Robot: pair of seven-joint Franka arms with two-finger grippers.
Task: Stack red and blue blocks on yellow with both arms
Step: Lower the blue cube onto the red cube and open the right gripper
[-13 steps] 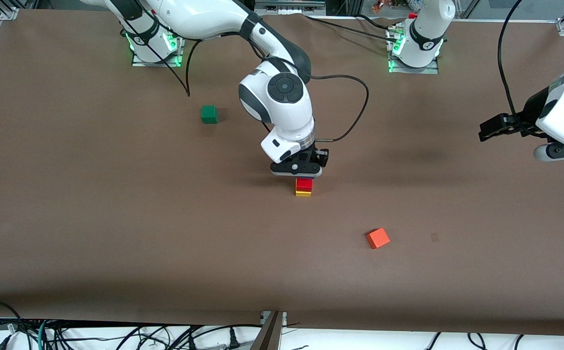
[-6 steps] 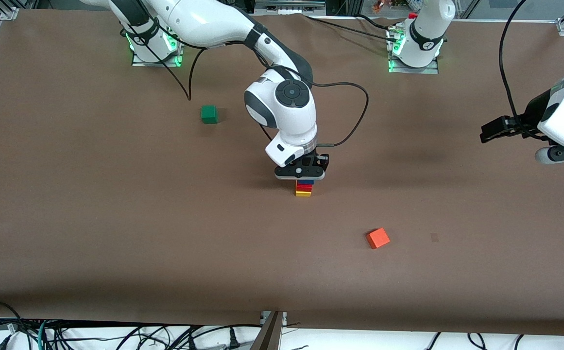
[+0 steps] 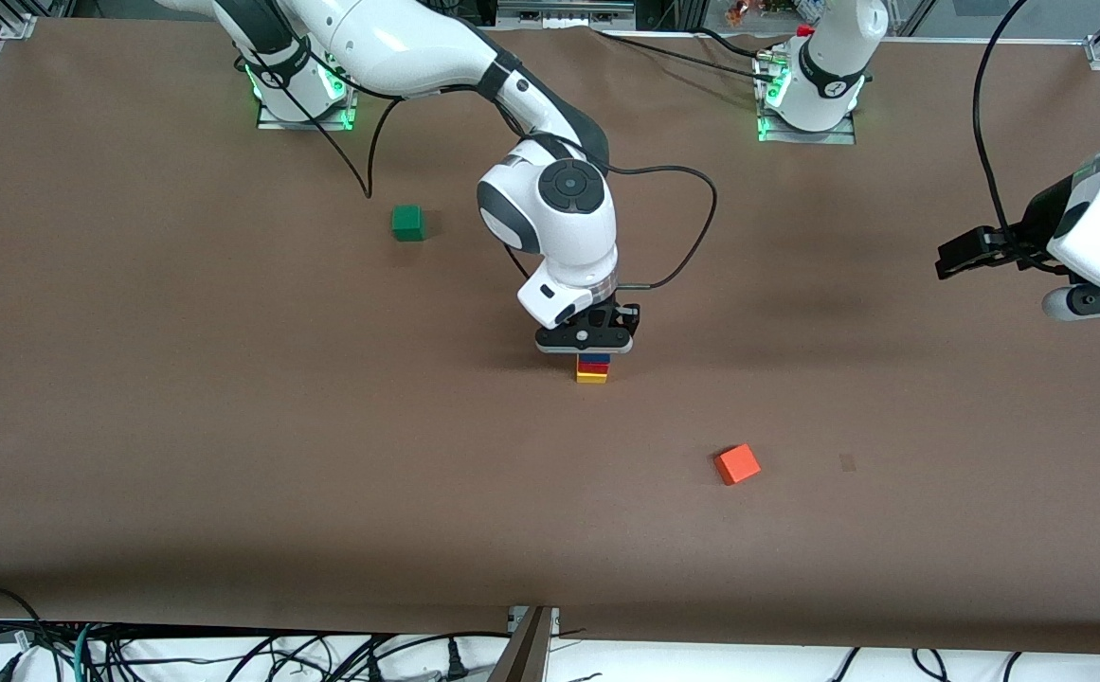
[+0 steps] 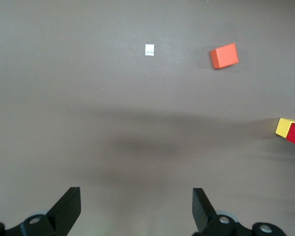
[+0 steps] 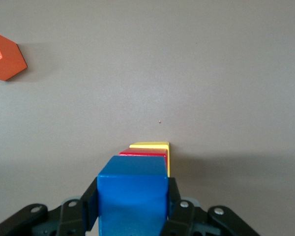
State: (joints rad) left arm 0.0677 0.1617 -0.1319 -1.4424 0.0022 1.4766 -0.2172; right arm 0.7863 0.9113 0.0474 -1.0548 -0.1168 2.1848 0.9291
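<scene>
Right gripper (image 3: 593, 352) gripping blue (image 5: 132, 196) in closed jaws, setting it on red (image 5: 142, 153) over yellow (image 5: 150, 145), mid-counter. Left gripper (image 4: 135, 206) waiting, jaws wide open, empty. Risk: off-centre release toppling stack.

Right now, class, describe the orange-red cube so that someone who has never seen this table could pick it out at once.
Start at the brown table and find the little stack of cubes under the right gripper near its middle. From there, come nearer the front camera and toward the left arm's end: the orange-red cube lies alone, turned at an angle. The red cube is darker and sits in the stack.
</scene>
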